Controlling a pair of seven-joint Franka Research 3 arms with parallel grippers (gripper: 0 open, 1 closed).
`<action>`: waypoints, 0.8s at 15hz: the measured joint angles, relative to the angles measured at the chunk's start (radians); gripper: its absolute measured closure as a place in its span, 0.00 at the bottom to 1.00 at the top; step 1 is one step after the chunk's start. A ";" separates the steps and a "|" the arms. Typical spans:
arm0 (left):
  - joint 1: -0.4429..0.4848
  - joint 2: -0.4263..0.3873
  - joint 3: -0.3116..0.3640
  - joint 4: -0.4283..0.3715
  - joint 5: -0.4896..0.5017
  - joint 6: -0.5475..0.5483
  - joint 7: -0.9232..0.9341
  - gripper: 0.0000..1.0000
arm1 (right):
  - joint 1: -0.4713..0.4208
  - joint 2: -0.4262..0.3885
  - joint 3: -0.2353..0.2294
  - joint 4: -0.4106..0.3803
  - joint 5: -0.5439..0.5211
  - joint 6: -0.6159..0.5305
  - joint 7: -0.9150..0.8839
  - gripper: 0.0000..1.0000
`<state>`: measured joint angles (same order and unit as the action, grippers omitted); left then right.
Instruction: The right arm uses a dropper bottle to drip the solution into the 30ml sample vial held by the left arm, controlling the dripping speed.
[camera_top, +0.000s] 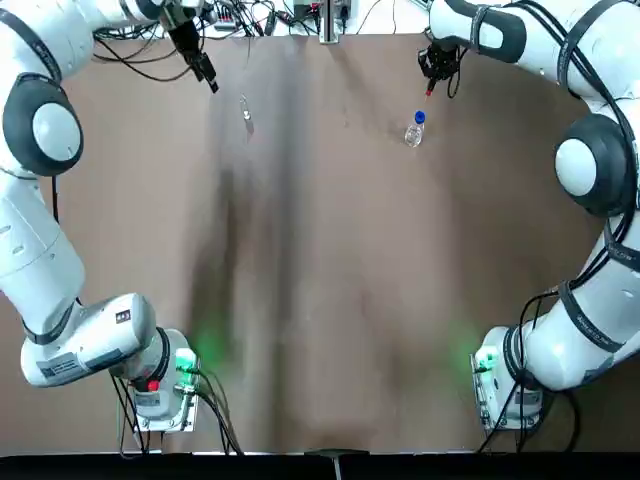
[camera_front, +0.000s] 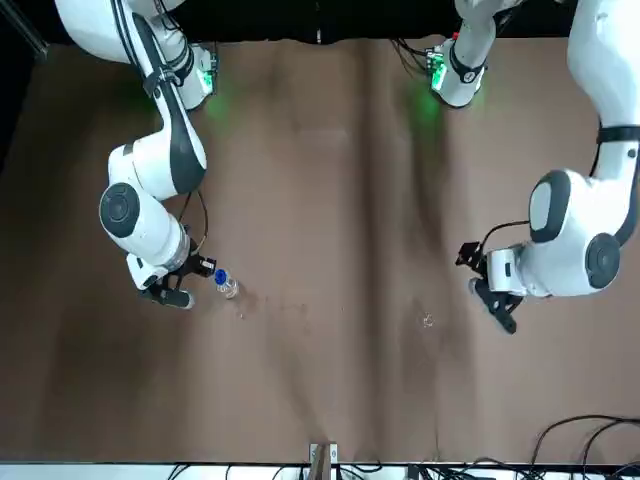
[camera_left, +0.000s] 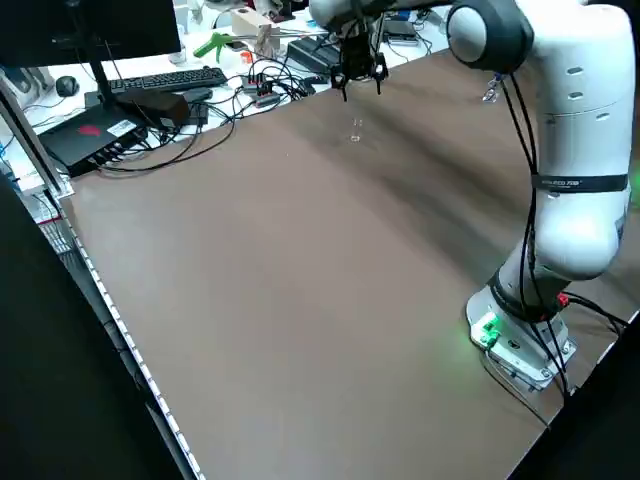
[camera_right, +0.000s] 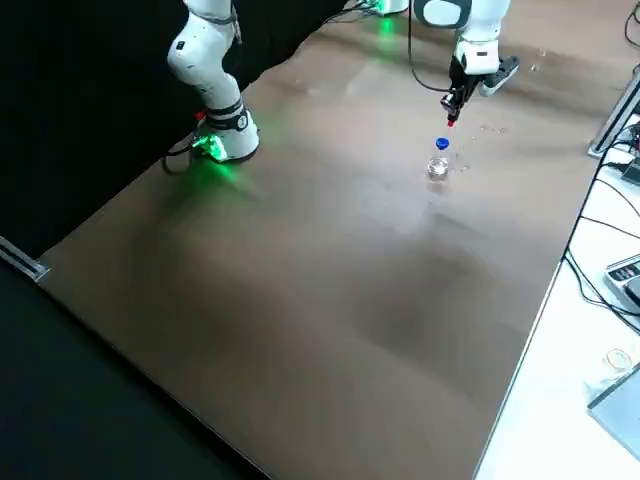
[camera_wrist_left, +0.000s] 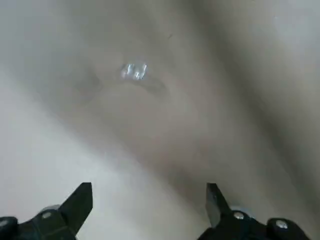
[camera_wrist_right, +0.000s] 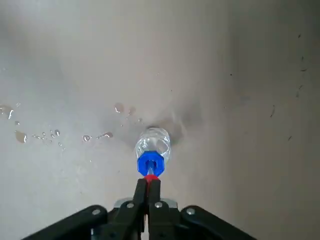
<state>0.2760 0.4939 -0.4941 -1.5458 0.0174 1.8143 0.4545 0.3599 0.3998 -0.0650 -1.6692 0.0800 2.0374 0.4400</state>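
Note:
The dropper bottle (camera_top: 414, 133) stands upright on the brown table at the far right, blue collar (camera_wrist_right: 150, 163) up. My right gripper (camera_top: 431, 80) hovers just above and behind it, shut on the red dropper top (camera_wrist_right: 150, 176). From the right side, the red top (camera_right: 451, 120) shows a little above the collar (camera_right: 441, 145). The 30ml sample vial (camera_top: 245, 112) stands alone on the table at the far left, small and clear (camera_wrist_left: 134, 71). My left gripper (camera_top: 205, 72) hangs open above the table beside it, its fingers (camera_wrist_left: 80, 200) wide apart and holding nothing.
Small drops of liquid (camera_wrist_right: 50, 134) lie on the table near the dropper bottle. Cables, a keyboard (camera_left: 165, 80) and other gear crowd the bench beyond the table's far edge. Both arm bases (camera_top: 165, 385) sit along the near edge.

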 joint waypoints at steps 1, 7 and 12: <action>0.002 -0.029 0.000 0.001 0.020 -0.030 -0.054 0.00 | 0.001 0.000 0.000 0.000 0.000 0.000 0.000 0.96; 0.001 -0.222 -0.005 0.021 0.084 -0.301 -0.393 0.00 | 0.021 0.000 0.002 0.004 -0.041 -0.017 -0.001 0.96; -0.003 -0.294 -0.041 0.038 0.203 -0.349 -0.444 0.00 | 0.033 -0.001 0.002 0.006 -0.055 -0.031 -0.008 0.96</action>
<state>0.2728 0.1995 -0.5354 -1.5074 0.2207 1.4657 0.0105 0.3925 0.3992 -0.0627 -1.6627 0.0253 2.0063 0.4319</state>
